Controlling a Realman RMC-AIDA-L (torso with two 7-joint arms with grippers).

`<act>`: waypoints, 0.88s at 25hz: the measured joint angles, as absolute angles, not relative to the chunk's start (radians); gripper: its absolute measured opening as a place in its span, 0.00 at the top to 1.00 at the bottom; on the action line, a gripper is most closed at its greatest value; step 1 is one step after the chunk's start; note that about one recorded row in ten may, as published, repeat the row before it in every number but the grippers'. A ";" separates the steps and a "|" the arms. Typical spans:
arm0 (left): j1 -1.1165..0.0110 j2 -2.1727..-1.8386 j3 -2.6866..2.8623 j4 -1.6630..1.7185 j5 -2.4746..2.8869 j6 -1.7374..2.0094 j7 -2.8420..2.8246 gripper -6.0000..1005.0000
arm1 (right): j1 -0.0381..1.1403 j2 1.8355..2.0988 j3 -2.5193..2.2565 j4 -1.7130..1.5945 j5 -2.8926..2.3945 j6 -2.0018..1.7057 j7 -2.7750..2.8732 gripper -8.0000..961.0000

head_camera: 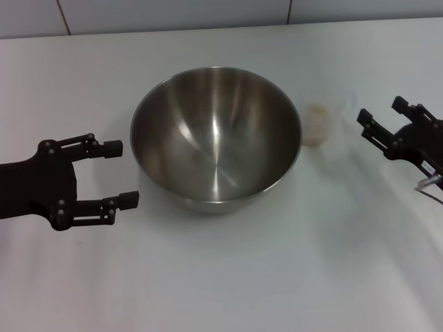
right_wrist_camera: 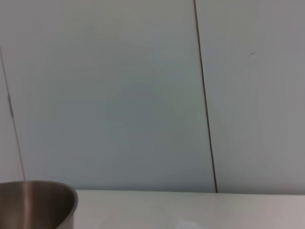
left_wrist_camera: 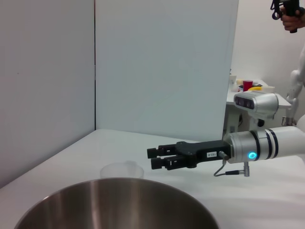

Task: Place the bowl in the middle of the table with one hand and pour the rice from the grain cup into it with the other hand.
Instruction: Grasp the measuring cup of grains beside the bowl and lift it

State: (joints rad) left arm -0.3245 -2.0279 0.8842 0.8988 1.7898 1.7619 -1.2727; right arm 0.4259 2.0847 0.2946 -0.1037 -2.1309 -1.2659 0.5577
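On the table (head_camera: 221,290): the bowl (head_camera: 216,138) is seen at centre, upright, nothing inside.
Left gripper (head_camera: 119,174): held just beside the bowl's left rim, fingers spread wide, nothing gripped, not touching the steel.
Grain cup (head_camera: 325,128): stood just right of the bowl, between it and the right gripper (head_camera: 379,122); rice (head_camera: 318,124) is shown as a pale mass inside.
Right gripper: parted fingers aimed at the cup, apart from it.
Hard to make out: the cup's clear wall is barely traced; the right arm is cut off at the frame edge.

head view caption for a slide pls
Empty steel bowl mid-table, open left gripper beside it, open right gripper near the grain cup of rice.
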 joint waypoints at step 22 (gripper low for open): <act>-0.316 -2.014 0.861 0.899 1.790 1.768 -1.275 0.17 | 0.469 2.085 0.420 0.015 -2.131 -1.082 0.408 0.21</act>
